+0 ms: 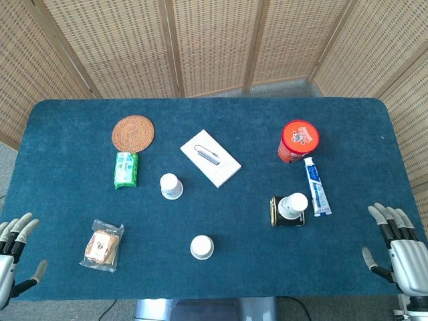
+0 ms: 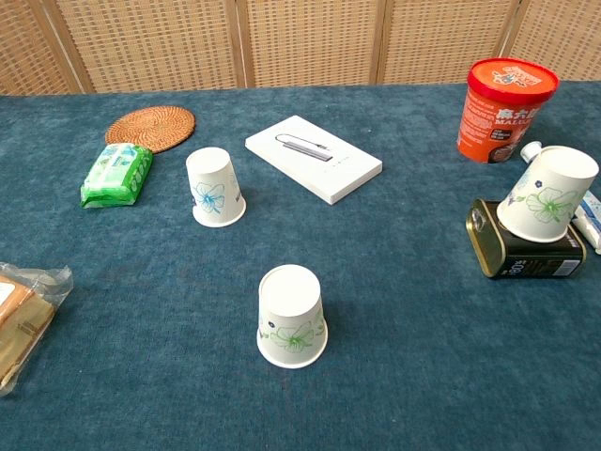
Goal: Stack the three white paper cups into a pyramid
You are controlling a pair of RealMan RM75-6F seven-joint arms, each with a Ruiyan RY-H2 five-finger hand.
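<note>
Three white paper cups with flower prints stand upside down on the blue table. One cup (image 1: pixel 171 186) (image 2: pixel 214 187) is left of centre. A second cup (image 1: pixel 202 247) (image 2: pixel 292 315) is nearer the front edge. The third cup (image 1: pixel 294 203) (image 2: pixel 547 194) rests on a dark tin (image 1: pixel 282 212) (image 2: pixel 522 252) at the right. My left hand (image 1: pixel 15 251) is at the front left corner, fingers spread, holding nothing. At the front right corner my right hand (image 1: pixel 398 244) is likewise spread and empty. Neither hand shows in the chest view.
A woven coaster (image 1: pixel 133 133), green packet (image 1: pixel 126 169), white box with a picture of a USB hub, red tub (image 1: pixel 298 141), toothpaste tube (image 1: pixel 316 185) and wrapped snack (image 1: pixel 101 246) lie around the cups. Wicker screens stand behind the table.
</note>
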